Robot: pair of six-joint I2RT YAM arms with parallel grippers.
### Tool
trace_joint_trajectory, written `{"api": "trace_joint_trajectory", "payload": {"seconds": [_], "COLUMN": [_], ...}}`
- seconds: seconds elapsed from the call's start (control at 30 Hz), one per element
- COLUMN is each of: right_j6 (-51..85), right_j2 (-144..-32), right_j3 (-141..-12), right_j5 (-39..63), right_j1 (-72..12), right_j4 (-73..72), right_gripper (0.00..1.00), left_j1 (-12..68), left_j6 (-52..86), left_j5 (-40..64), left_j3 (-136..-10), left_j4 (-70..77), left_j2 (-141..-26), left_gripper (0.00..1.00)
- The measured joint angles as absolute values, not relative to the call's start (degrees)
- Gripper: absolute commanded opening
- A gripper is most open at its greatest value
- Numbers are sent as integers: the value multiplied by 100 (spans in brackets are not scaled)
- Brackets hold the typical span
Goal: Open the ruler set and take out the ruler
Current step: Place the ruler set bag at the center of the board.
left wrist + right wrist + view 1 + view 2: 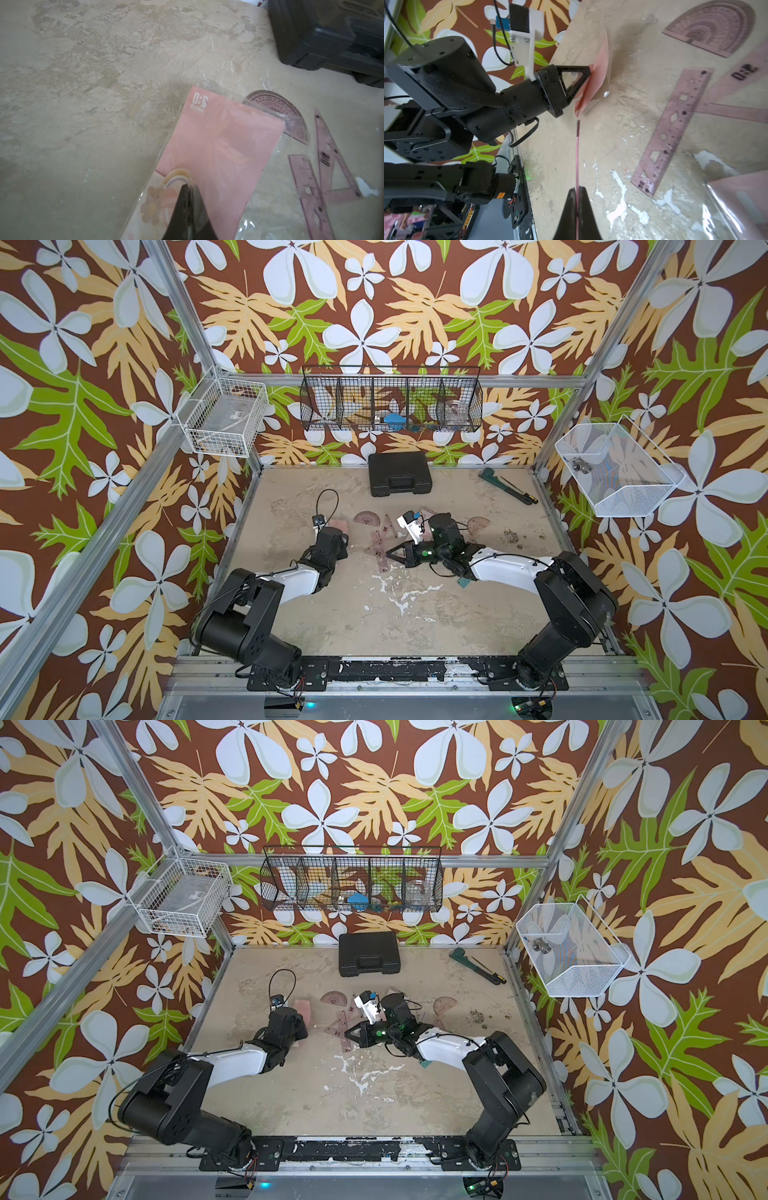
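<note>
Pinching item 1, clear plastic sleeve with pink card insert (the ruler set): left gripper, jaws pressed together on the sleeve, which is raised at an angle over the worn beige tabletop, about 10 o'clock of table centre in both top views. The insert has a white logo, roughly "O:S"; the smaller line beneath is unreadable.

Item 2, thin translucent pink plastic strip, seen edge-on: clamped in the right gripper, pointing toward the sleeve.

Loose near centre:
- pink straight stencil ruler, toothed edge
- semicircular pink protractor
- pink set square, dark logo, blurred

Black plastic carry case: 12 o'clock, closed.
</note>
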State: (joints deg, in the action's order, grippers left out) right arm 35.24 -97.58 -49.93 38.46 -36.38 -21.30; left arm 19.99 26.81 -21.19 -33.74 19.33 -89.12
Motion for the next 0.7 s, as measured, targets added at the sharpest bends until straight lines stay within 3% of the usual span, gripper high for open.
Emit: {"api": "trace_joint_trajectory", "payload": {"seconds": [0.1, 0.17, 0.4, 0.47, 0.57, 0.6, 0.7], "right_j6": [3776, 3896, 4032, 4058, 4160, 4160, 4130], "right_j2": [-10210, -10462, -11351, -11518, -11780, -11837, -11762], "right_j3": [-5122, -5192, -5824, -5953, -6167, -6226, -6257], "right_j5": [3815, 3837, 3673, 3594, 3527, 3485, 3361], "right_j1": [-3642, -3662, -3850, -3909, -3929, -3940, -3966], "right_j4": [-2327, -2438, -2526, -2502, -2467, -2429, -2342], "right_gripper": [0, 0, 3, 17, 39, 42, 50], "left_j1": [1957, 1931, 1905, 1905, 1903, 1903, 1903], "left_j6": [2709, 2770, 2989, 2991, 3004, 3002, 2873], "left_j5": [-2158, -2200, -2399, -2519, -2792, -2884, -3212], "left_j3": [-3686, -3868, -4104, -4082, -3892, -3785, -3387], "left_j4": [1758, 1660, 1452, 1409, 1406, 1448, 1745], "left_j2": [-9327, -9537, -9568, -9341, -8792, -8567, -7870], "left_gripper": [2, 16, 31, 41, 80, 86, 89]}}
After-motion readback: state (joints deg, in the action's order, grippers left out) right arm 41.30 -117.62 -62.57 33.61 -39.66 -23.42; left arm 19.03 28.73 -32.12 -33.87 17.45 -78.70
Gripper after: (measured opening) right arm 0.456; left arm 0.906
